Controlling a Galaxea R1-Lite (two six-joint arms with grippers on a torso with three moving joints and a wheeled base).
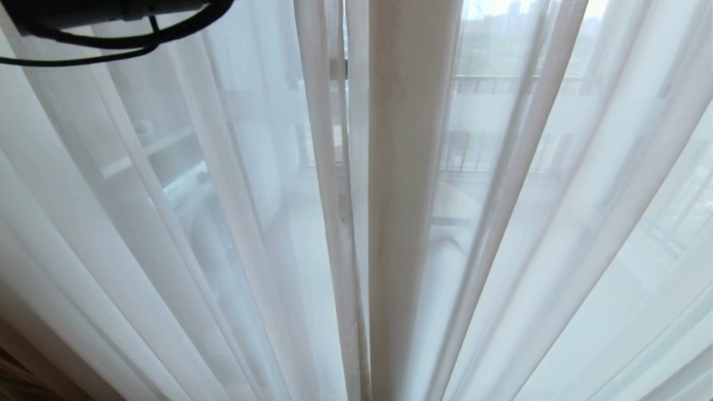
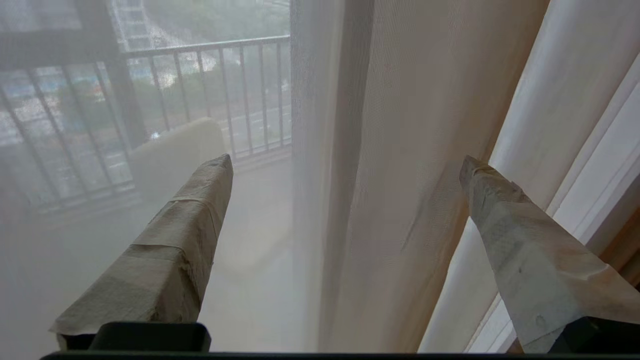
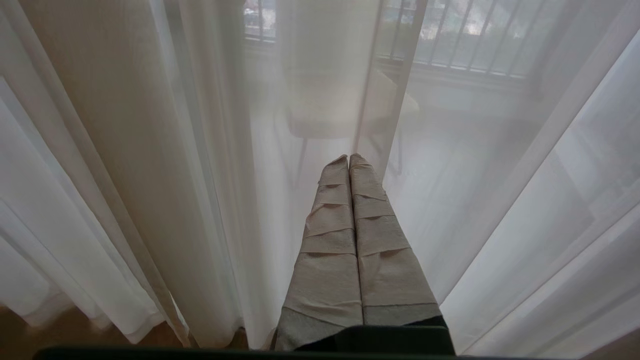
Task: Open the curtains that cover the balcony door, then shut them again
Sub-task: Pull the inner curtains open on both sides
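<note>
Head view: sheer curtains (image 1: 412, 223) drawn fully across, meeting at a central bunched fold; balcony railing (image 1: 490, 83) dim behind; opening judged not yet done, closing still to follow; neither gripper visible, only a dark cable (image 1: 111, 42) in the corner. Left wrist view: left gripper (image 2: 345, 165) with jaws spread wide and empty; a thick fold of curtain stands just ahead between the taped fingers (image 2: 185, 240), apparently untouched. Right wrist view: right gripper (image 3: 349, 160) with fingers pressed together, holding nothing; sheer fabric just beyond its tips.
</note>
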